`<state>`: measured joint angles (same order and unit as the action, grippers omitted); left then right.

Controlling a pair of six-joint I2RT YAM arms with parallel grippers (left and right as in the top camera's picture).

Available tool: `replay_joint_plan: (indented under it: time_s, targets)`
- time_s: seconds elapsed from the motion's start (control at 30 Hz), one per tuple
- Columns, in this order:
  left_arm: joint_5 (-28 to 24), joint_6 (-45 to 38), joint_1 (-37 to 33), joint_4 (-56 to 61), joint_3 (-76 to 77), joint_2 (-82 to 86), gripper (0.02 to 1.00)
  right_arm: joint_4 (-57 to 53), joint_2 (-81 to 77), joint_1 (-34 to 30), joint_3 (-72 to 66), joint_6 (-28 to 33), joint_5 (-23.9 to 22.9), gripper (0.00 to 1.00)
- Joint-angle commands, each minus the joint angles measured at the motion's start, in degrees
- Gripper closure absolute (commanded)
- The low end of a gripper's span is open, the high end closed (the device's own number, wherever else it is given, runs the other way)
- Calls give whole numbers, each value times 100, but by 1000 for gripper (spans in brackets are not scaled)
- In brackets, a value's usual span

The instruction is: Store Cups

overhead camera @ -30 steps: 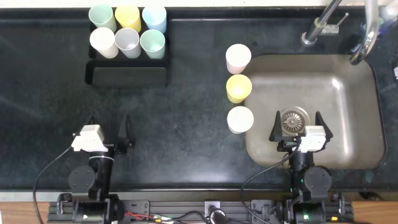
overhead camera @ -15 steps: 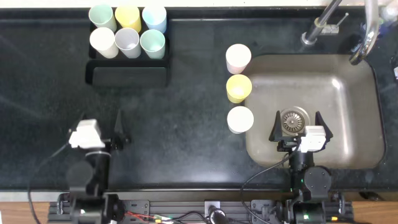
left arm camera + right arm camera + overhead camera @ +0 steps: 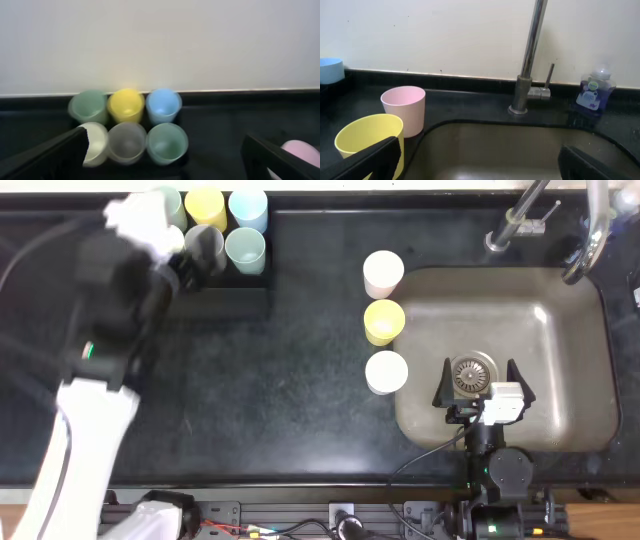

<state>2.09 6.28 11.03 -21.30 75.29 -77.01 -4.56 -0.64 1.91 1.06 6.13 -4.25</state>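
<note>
Six cups stand in a black rack at the back left: green, yellow and blue behind, white, grey and mint in front. My left gripper is open and lifted high near the rack, with nothing between its fingers. Three loose cups line the sink's left edge: pink, yellow, white. My right gripper stands open and empty over the sink, with the pink cup and yellow cup ahead of it.
A tap rises at the sink's back edge, with a soap bottle beside it. The rack's front tray part holds nothing. Dark counter stretches between the rack and the sink.
My left arm has risen from its low spot at the near left and swung up toward the rack. The right arm and all cups have stayed put.
</note>
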Motion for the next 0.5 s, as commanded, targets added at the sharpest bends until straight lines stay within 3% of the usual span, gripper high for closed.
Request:
replay_joint_plan:
  time_s: [0.03,0.23,0.5]
  targets:
    - [219,684,726,-315,1152,-1113,18,33,33,-2,-79,-37,37,3]
    - [420,1738,1633,-907,2312,-2417,18,33,33,-2,-79,-37,37,5]
    - [1106,2415,2483,-2424,3807,-3707,18,33,33,-2,-79,-37,37,3]
